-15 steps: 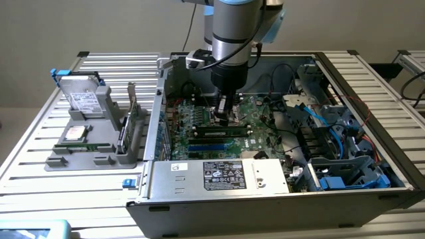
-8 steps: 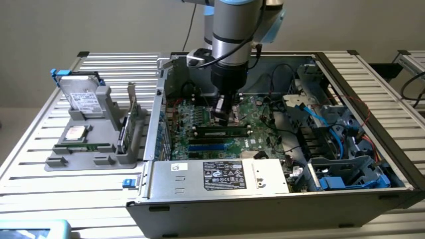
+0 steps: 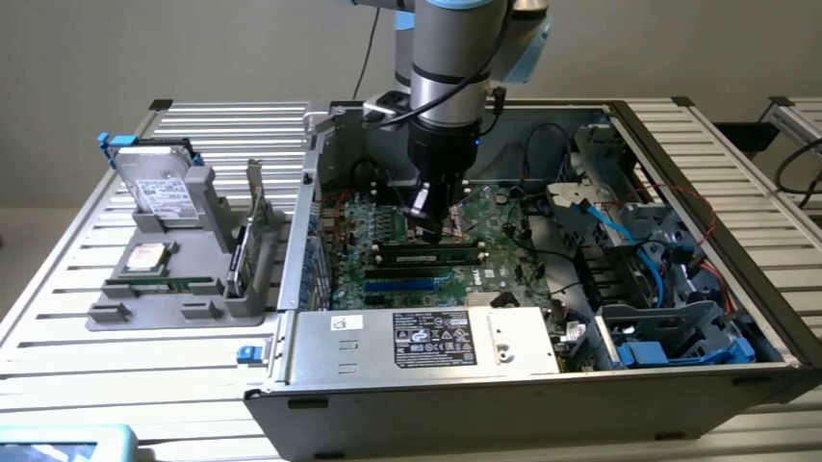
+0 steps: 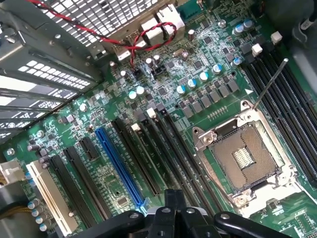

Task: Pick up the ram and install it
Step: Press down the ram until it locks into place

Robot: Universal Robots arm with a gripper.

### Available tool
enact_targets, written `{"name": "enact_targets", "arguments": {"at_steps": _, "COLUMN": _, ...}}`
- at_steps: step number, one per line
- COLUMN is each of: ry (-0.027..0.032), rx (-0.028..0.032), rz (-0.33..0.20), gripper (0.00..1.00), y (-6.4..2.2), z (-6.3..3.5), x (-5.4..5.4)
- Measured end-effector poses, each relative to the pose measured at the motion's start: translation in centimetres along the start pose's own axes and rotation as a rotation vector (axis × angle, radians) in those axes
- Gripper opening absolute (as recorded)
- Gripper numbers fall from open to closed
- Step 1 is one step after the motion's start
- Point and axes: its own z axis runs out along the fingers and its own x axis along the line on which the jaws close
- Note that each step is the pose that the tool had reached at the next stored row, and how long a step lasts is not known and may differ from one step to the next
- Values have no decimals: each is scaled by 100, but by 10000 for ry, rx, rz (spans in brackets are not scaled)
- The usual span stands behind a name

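A plain grey wall is seen behind a table (image 3: 77, 318) built of ribbed aluminium slats, on which an open computer case (image 3: 514, 385) is laid on its side. At the exterior view's left of the case, a grey plastic fixture (image 3: 173, 289) is set on the slats; a hard drive (image 3: 161, 188) is stood upright in it, a processor chip (image 3: 145, 255) is laid flat on it, and an expansion card (image 3: 257, 226) is held on edge at its right side. Inside the case a green motherboard (image 3: 385, 241) is exposed, with blue cables (image 3: 617, 221) bundled toward the exterior view's right. The arm is lowered into the case from above, and the gripper (image 3: 428, 229) is placed over the middle of the board. The ram (image 3: 430, 256) is seen lying in a slot just below the fingertips, on the near side of them. The claw is clenched on nothing. In the wrist view, the empty processor socket (image 4: 245, 158), a blue slot (image 4: 119, 166) and rows of black slots are seen.
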Motion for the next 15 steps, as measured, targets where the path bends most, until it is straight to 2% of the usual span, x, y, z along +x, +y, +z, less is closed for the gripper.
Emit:
{"name": "enact_targets", "arguments": {"at_steps": 8, "ry": 35, "rx": 57, "rz": 840, "gripper": 11, "y": 0, "z": 0, "x": 0}}
{"name": "enact_targets", "arguments": {"at_steps": 15, "ry": 52, "rx": -2, "rz": 1706, "gripper": 11, "y": 1, "z": -1, "x": -1}}
